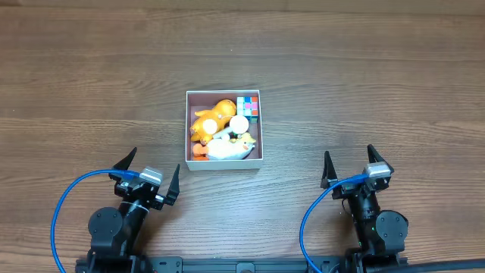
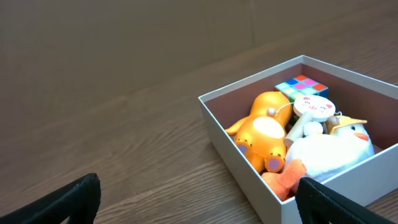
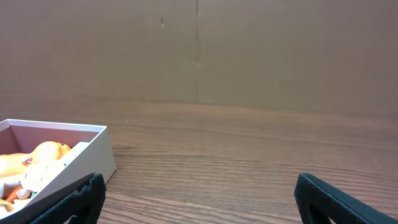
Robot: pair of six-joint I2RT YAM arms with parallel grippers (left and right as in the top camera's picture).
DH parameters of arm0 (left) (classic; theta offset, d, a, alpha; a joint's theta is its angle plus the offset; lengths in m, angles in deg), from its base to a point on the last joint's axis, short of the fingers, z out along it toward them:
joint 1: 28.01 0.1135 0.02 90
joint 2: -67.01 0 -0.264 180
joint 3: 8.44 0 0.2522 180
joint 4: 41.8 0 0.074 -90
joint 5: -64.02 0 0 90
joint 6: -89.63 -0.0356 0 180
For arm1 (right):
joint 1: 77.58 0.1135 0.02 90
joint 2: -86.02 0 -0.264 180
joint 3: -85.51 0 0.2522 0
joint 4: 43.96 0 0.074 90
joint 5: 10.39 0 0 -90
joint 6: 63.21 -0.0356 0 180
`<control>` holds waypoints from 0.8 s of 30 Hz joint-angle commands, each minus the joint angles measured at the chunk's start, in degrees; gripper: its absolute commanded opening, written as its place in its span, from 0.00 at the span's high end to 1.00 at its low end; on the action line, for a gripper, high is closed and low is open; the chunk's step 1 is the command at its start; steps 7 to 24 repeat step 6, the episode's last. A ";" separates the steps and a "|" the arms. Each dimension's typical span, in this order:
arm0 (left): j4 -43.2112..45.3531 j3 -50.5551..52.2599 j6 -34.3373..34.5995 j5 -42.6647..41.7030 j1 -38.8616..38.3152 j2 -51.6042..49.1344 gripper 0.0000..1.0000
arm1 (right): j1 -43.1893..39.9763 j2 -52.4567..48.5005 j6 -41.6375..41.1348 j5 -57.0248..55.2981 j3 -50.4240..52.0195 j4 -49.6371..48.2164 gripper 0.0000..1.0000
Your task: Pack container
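Note:
The container (image 1: 188, 129) is a square white-walled box with a pinkish inside, at the table's middle. It holds an orange plush animal (image 1: 212, 116), a white plush duck (image 1: 227, 149), a colourful cube (image 1: 248, 105) and a small round white toy (image 1: 239, 123). It also shows in the left wrist view (image 2: 231, 142) and at the left of the right wrist view (image 3: 93, 155). My left gripper (image 1: 148, 174) is open and empty, just in front of the box's near left corner. My right gripper (image 1: 352, 166) is open and empty, to the box's right.
The wooden table (image 1: 364, 83) spreads around the box on all sides. Blue cables (image 1: 64, 205) loop beside each arm at the front edge. A brown wall (image 3: 199, 50) stands beyond the table in the wrist views.

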 commanded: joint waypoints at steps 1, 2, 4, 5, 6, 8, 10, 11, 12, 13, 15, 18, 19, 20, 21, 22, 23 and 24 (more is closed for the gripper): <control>0.20 0.17 -0.81 0.28 0.42 0.42 0.00 | -0.24 0.68 0.22 0.55 0.59 -0.20 0.00; 0.20 0.17 -0.81 0.28 0.42 0.42 0.00 | -0.24 0.68 0.22 0.55 0.59 -0.20 0.00; 0.20 0.17 -0.81 0.28 0.42 0.42 0.00 | -0.24 0.68 0.22 0.55 0.59 -0.20 0.00; 0.20 0.17 -0.81 0.28 0.42 0.42 0.00 | -0.24 0.68 0.22 0.55 0.59 -0.20 0.00; 0.20 0.17 -0.81 0.28 0.42 0.42 0.00 | -0.24 0.68 0.22 0.55 0.59 -0.20 0.00; 0.20 0.17 -0.81 0.28 0.42 0.42 0.00 | -0.24 0.68 0.22 0.55 0.59 -0.20 0.00; 0.20 0.17 -0.81 0.28 0.42 0.42 0.00 | -0.24 0.68 0.22 0.55 0.59 -0.20 0.00; 0.20 0.17 -0.81 0.28 0.42 0.42 0.00 | -0.24 0.68 0.22 0.55 0.59 -0.20 0.00; 0.20 0.17 -0.81 0.28 0.42 0.42 0.00 | -0.24 0.68 0.22 0.55 0.59 -0.20 0.00; 0.20 0.17 -0.81 0.28 0.42 0.42 0.00 | -0.24 0.68 0.22 0.55 0.59 -0.20 0.00; 0.20 0.17 -0.81 0.28 0.42 0.42 0.00 | -0.24 0.68 0.22 0.55 0.59 -0.20 0.00; 0.20 0.17 -0.81 0.28 0.42 0.42 0.00 | -0.24 0.68 0.22 0.55 0.59 -0.20 0.00; 0.20 0.17 -0.81 0.28 0.42 0.42 0.00 | -0.24 0.68 0.22 0.55 0.59 -0.20 0.00; 0.20 0.17 -0.81 0.28 0.42 0.42 0.00 | -0.24 0.68 0.22 0.55 0.59 -0.20 0.00; 0.20 0.17 -0.81 0.28 0.42 0.42 0.00 | -0.24 0.68 0.22 0.55 0.59 -0.20 0.00; 0.20 0.17 -0.81 0.28 0.42 0.42 0.00 | -0.24 0.68 0.22 0.55 0.59 -0.20 0.00; 0.20 0.17 -0.81 0.28 0.42 0.42 0.00 | -0.24 0.68 0.22 0.55 0.59 -0.20 0.00; 0.20 0.17 -0.81 0.28 0.42 0.42 0.00 | -0.24 0.68 0.22 0.55 0.59 -0.20 0.00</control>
